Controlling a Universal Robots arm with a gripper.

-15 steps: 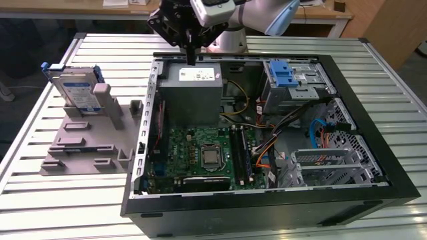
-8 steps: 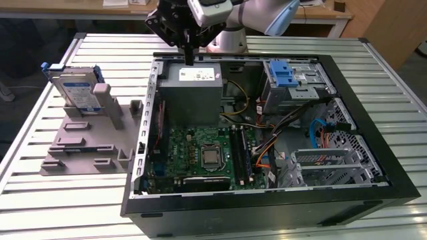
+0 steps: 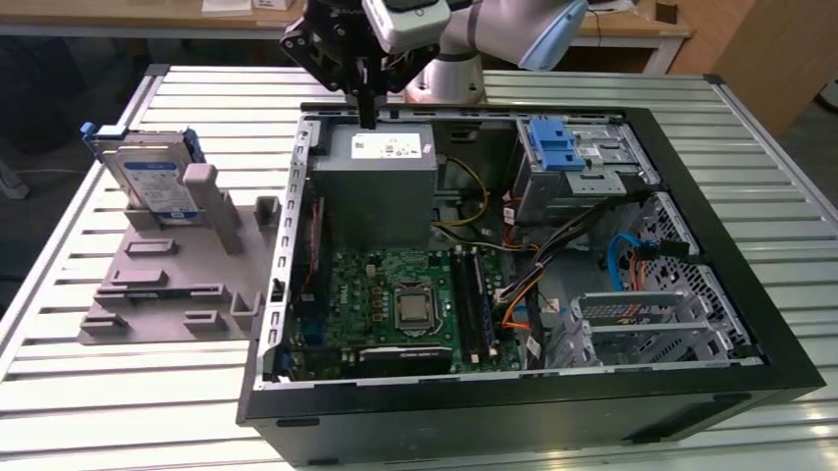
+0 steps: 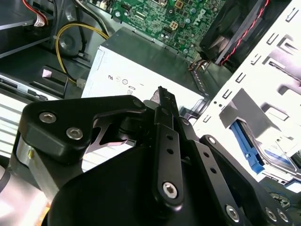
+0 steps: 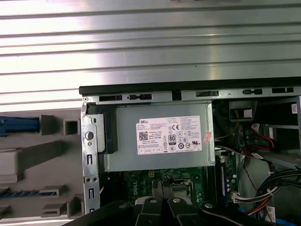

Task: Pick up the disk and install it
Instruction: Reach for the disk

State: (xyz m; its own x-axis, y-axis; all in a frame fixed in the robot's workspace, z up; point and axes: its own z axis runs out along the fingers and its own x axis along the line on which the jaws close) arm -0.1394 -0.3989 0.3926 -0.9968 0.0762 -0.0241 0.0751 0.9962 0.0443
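At the exterior view's left the disk (image 3: 151,180) stands on edge in a grey plastic stand (image 3: 171,285) on the slatted metal desk (image 3: 78,392). It is well apart from the gripper (image 3: 368,116), which hangs over the grey box (image 3: 377,196) inside the open black case (image 3: 524,412), fingers together on nothing. The disk looks stiff and dense for its size, with a large label over much of its visible face, and is likely sensitive to knocks. The blue plastic frame along its thin edges seems the safer hold. In the second wrist view the black fingers (image 4: 165,136) lie closed above the box's pale top. In the first wrist view a blue edge beside the stand is probably the disk (image 5: 19,125). The box is matte sheet metal, with the green board (image 5: 124,186) just beside it.
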